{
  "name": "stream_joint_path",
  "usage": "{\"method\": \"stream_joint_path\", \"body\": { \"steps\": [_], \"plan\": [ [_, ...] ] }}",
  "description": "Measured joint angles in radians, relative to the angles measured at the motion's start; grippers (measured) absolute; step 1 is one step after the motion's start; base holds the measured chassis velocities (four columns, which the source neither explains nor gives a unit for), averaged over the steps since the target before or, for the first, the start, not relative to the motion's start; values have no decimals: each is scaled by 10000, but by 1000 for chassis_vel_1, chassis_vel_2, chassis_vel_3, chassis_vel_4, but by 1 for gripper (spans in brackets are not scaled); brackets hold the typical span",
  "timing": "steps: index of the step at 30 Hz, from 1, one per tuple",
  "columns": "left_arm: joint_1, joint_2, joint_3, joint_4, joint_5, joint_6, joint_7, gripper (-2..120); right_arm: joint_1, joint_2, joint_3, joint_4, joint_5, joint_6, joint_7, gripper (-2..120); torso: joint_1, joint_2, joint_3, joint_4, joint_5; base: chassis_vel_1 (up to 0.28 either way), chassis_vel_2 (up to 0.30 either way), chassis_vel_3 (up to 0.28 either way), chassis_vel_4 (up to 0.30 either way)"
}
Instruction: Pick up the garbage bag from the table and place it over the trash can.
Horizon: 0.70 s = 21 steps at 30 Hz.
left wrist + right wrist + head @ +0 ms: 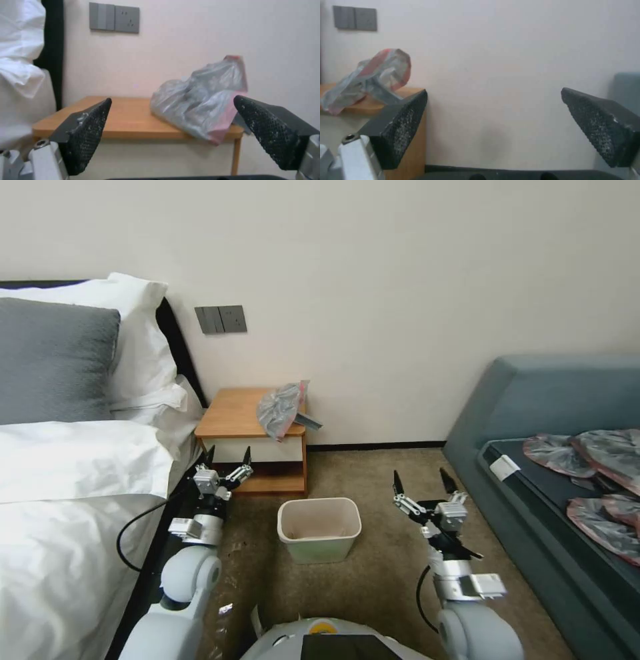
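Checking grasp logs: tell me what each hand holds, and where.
Nothing. Left hand and right hand are open; the garbage bag lies on the table.

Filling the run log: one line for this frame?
garbage bag on table | trash can unlined | left gripper open | right gripper open

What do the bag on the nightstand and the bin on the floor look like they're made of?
The garbage bag: thin translucent grey plastic film, crinkled and glossy, with a pink-red rim. The trash can: apparently moulded cream plastic, matte, with a smooth rolled rim.
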Motion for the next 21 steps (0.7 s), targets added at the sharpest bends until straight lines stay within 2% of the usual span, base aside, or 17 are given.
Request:
{"method": "stream_joint_path", "body": {
  "steps": [1,3,4,7,10,11,15,16,19,20,21],
  "plan": [
    [3,40,27,-16,-86,16,16,95,79,4,-27,-156,-95,34,-55,100,0,0,0,8,15,0,0,0,0],
    [16,53,44,-12,-96,56,11,95,121,10,-36,-240,-182,39,-27,100,1,-1,0,8,15,0,0,0,0],
    [29,53,69,0,-70,134,-20,95,178,10,-36,-308,-264,47,95,100,1,0,0,5,3,0,0,0,0],
    [71,52,96,12,19,279,-112,95,301,10,-59,-498,-605,121,585,100,1,0,0,4,11,0,0,0,0],
    [116,19,120,83,407,552,-377,95,678,-248,68,-1054,-2965,228,1833,100,1,0,0,4,10,0,0,0,0],
    [116,19,120,83,407,552,-377,95,678,-248,68,-1054,-2965,228,1833,100,1,0,0,4,10,0,0,0,0],
    [207,-62,118,200,963,644,-621,95,1388,-1579,29,-1998,-4113,520,1759,100,1,0,0,4,12,0,0,0,0],
    [207,-62,118,200,963,644,-621,95,1388,-1579,29,-1998,-4113,520,1759,100,1,0,0,4,12,0,0,0,0],
    [260,-117,99,322,1190,558,-642,95,2352,-2662,-190,-2601,-4302,465,1513,100,1,0,1,6,12,0,0,0,0],
    [260,-117,99,322,1190,558,-642,95,2352,-2662,-190,-2601,-4302,465,1513,100,1,0,1,6,12,0,0,0,0],
    [271,-151,94,370,1262,524,-644,95,2723,-3063,-322,-2805,-4337,363,1439,100,1,0,1,5,14,0,0,0,0]
  ]
}}
